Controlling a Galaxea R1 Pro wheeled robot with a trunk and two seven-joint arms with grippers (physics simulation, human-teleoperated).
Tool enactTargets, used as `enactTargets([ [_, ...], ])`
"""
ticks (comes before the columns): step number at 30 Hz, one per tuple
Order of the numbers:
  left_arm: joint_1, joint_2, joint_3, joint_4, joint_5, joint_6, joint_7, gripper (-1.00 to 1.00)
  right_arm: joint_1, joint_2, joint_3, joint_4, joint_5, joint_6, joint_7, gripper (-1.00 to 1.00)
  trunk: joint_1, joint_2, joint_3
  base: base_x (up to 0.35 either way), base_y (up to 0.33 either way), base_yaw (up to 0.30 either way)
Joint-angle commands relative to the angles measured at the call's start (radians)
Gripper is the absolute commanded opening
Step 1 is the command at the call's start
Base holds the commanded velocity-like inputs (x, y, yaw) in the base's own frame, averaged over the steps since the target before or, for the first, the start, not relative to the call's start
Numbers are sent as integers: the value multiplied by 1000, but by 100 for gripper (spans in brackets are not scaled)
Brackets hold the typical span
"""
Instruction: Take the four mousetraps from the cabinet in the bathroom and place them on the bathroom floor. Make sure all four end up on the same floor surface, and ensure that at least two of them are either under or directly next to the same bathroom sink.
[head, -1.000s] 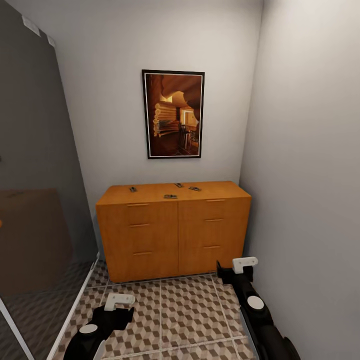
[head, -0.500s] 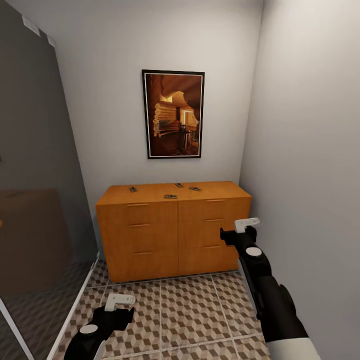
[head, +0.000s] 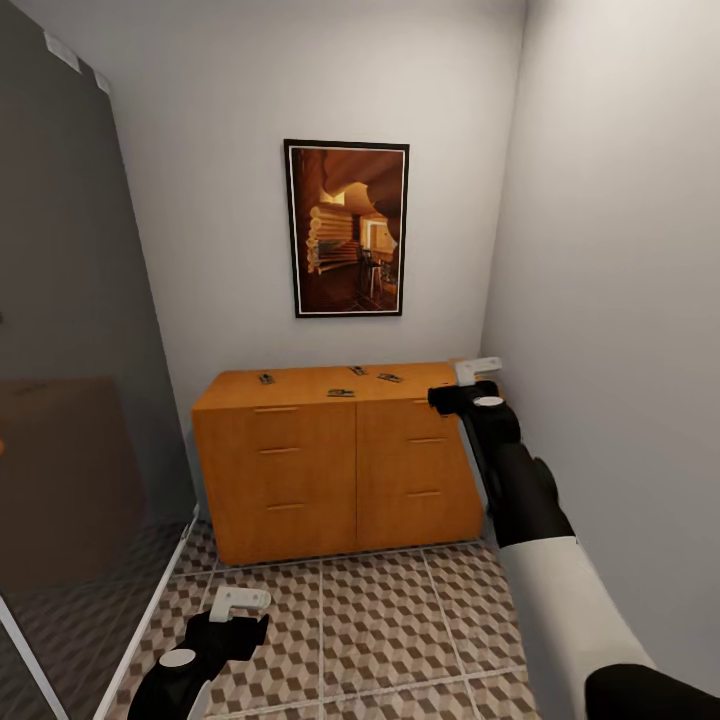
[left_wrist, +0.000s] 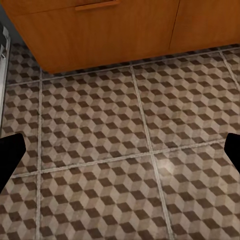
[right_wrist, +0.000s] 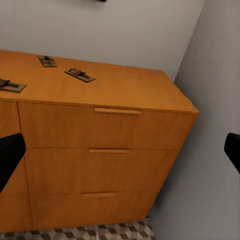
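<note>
Several mousetraps lie on the flat top of the orange-brown cabinet (head: 345, 460): one at the left (head: 266, 378), one near the front edge (head: 341, 393), and two toward the back (head: 357, 370) (head: 390, 377). My right gripper (head: 440, 398) hangs at the height of the cabinet top, in front of its right end, open and empty. In the right wrist view the cabinet (right_wrist: 107, 130) carries three mousetraps (right_wrist: 80, 74) (right_wrist: 47, 61) (right_wrist: 11, 85), well ahead of the fingertips (right_wrist: 11, 155). My left gripper (head: 256, 628) stays low over the bathroom floor (left_wrist: 125, 130), open with nothing in it.
A grey wall (head: 620, 300) runs close along my right arm. The dark glass shower enclosure (head: 70, 380) stands at the left. A framed picture (head: 347, 229) hangs above the cabinet. Patterned floor tiles (head: 380, 620) lie between me and the drawers.
My right arm has risen from near the floor to the level of the cabinet top and reached forward. The left arm and the mousetraps have not moved.
</note>
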Motion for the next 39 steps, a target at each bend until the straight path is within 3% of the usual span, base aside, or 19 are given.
enactTargets([
  [1,-1,0,-2,-2,1,5,6,100,-24,1,2,26,-2,6,-5,100,0,-1,-1,0,0,0],
  [6,-1,0,-1,-2,1,5,6,100,-165,14,3,233,-7,6,-5,100,0,-1,-1,0,0,0],
  [7,-1,0,0,-1,1,5,6,100,-240,22,3,338,-15,-12,2,100,0,-1,-1,0,0,0],
  [10,-1,0,0,0,1,5,6,100,-300,25,4,417,-24,-33,32,100,0,-1,-1,0,0,0],
  [15,-1,0,0,0,1,5,6,100,-340,26,4,474,-27,-39,106,100,0,-1,-1,0,0,0],
  [25,-1,1,0,-3,1,6,5,100,-346,24,4,474,-29,-76,157,100,0,-1,-1,0,0,0],
  [28,-1,2,0,-4,1,6,5,100,-346,20,4,473,-28,-92,220,100,0,-1,-1,0,0,0],
  [39,-1,2,0,-3,1,5,5,100,-346,18,4,474,-24,-97,258,100,0,-1,-1,0,0,0],
])
